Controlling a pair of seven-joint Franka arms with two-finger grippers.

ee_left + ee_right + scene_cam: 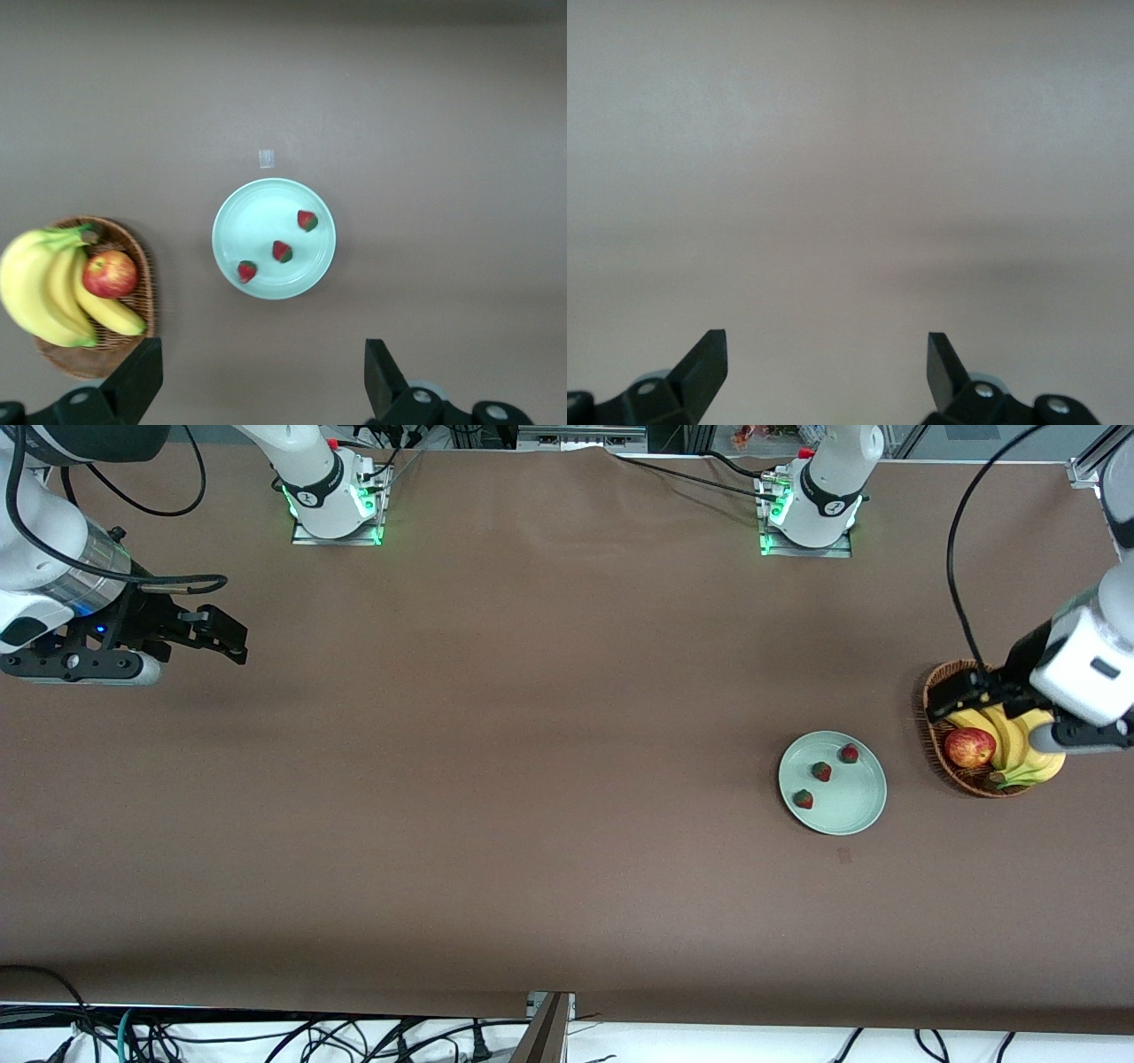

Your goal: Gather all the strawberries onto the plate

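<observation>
Hovering, left gripper [946, 695]: fingers spread wide, holding nothing, up over the wicker basket [930, 691] at the left arm's end of the table.
Waiting, right gripper [226, 633]: fingers apart and empty, over bare tabletop at the right arm's end.
Plate [855, 815]: pale mint-green, round, shallow; on the table just beside the basket, toward the right arm's end.
Strawberries [822, 771]: three, small, red with dark green tops; all lying inside the plate, apart from one another.
Basket contents: bananas [1019, 748], red apple [969, 747].
Step in hand: judged complete; no berry lies loose on the table.
Next move: likely only pulling the arm clear; nothing left to grasp.
</observation>
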